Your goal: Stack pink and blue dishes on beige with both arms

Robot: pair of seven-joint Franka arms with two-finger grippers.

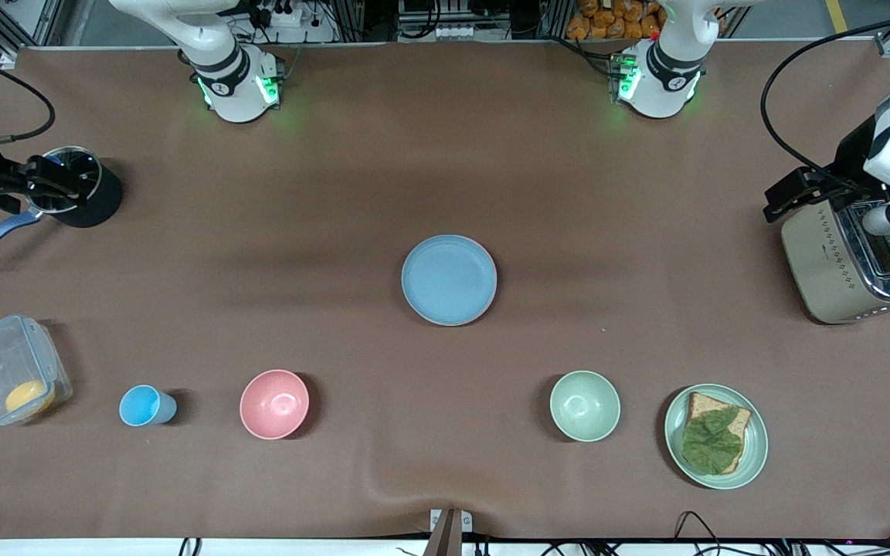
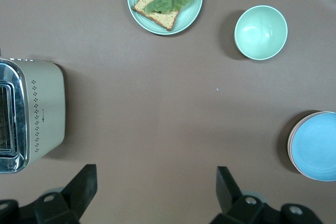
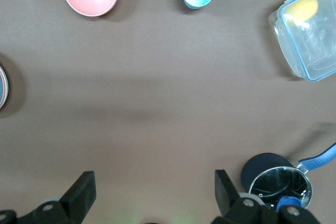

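Observation:
The light blue plate [image 1: 449, 279] lies on top of a stack at the table's middle. A thin pale pink rim [image 1: 490, 261] peeps out beneath it. The left wrist view shows the same blue plate [image 2: 317, 146] with pinkish-tan rims [image 2: 290, 141] under it; I cannot make out the beige plate apart from them. My left gripper [image 2: 156, 171] hangs open and empty over bare cloth beside the toaster. My right gripper [image 3: 154, 174] hangs open and empty over bare cloth beside the steel pot. Both are well away from the stack.
Toaster [image 1: 850, 262] at the left arm's end; steel pot [image 1: 66, 181] and lidded box [image 1: 8, 371] at the right arm's end. Nearer the camera stand a blue cup [image 1: 144, 405], pink bowl [image 1: 274, 404], green bowl [image 1: 585, 405] and green plate with bread and leaf [image 1: 715, 436].

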